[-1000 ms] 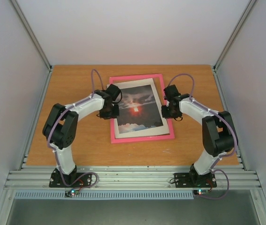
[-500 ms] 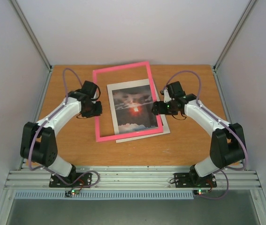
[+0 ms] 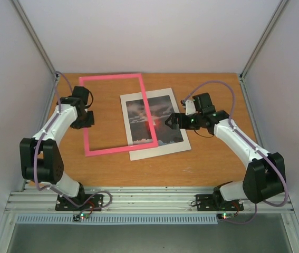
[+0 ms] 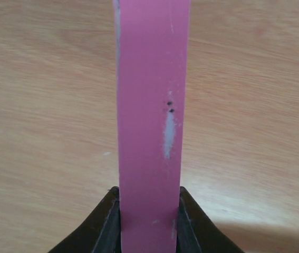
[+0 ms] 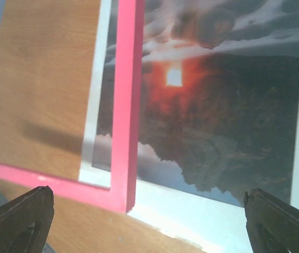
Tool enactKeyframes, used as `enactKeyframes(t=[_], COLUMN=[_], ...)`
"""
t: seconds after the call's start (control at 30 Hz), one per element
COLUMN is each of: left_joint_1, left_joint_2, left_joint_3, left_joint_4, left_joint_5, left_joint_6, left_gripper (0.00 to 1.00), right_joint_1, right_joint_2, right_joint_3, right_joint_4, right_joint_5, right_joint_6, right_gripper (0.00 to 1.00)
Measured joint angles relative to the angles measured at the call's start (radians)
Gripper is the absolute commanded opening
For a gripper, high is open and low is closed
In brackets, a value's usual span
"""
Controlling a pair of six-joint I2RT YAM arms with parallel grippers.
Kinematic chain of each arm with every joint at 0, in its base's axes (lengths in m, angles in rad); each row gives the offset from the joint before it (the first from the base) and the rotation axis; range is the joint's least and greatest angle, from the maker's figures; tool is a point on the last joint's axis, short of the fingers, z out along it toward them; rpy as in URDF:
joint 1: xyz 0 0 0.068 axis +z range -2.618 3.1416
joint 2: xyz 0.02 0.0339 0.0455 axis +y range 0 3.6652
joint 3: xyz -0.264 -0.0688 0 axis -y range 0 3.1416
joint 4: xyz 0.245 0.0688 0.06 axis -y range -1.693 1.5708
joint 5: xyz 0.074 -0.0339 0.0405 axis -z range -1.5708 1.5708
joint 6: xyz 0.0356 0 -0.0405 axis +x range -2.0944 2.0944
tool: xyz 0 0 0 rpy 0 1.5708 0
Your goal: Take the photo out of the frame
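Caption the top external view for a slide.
Left gripper clamps the pink frame, whose right bar crosses the photo; the open right gripper hovers over it.

- The frame (image 3: 109, 77) has slid well to the left. A second ago it ringed the photo (image 3: 136, 121) on all sides; now only its near and right rails cross the print, the right one just left of the red sun.
- Most of the frame's opening now shows bare table (image 3: 207, 163) instead of the print.
- The white sheet (image 3: 160, 152) under the photo now has its near and right edges outside the frame.
- The left gripper (image 3: 88, 118) has swung left with its arm, taking the frame's left rail along.
- The right gripper (image 3: 171, 122) has let go: its jaws, nearly closed a second ago, now stand wide over the photo's right part, clear of the frame.
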Motion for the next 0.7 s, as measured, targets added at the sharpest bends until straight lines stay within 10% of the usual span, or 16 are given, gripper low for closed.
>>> enactKeyframes(t=[0.7], left_joint_1=[0.454], left_joint_2=[0.047], left_joint_3=[0.002], left_joint_4=[0.128], left_joint_5=[0.048], left_joint_6=[0.380], left_gripper=[0.00], right_joint_1=[0.208], right_joint_2=[-0.197], right_joint_3=[-0.178], right_joint_4=[0.001], right_joint_5=[0.146], right_joint_6=[-0.070], right_gripper=[0.98])
